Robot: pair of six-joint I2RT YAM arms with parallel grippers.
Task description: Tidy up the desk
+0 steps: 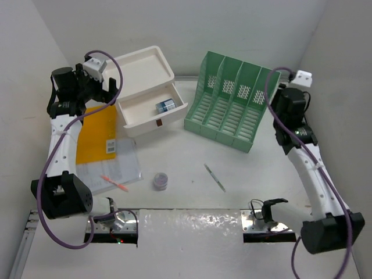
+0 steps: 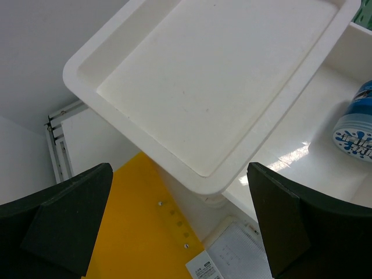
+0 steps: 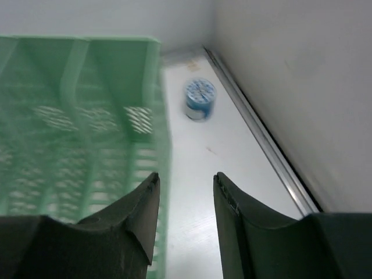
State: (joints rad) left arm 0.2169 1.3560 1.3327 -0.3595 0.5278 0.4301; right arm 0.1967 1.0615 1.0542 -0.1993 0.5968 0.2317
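The white desk carries a yellow folder on top of clear paper sleeves, a pink pen, a small purple jar and a silver pen. My left gripper is open wide and empty. It hovers above the near left corner of the white drawer box, over the yellow folder. My right gripper is open and empty, high over the desk between the green file rack and the right rail. A small blue-and-white tub stands ahead of it.
The drawer box has its top drawer pulled out, with a blue-labelled tub inside, also seen in the left wrist view. The green file rack stands at the back right. White walls close in on both sides.
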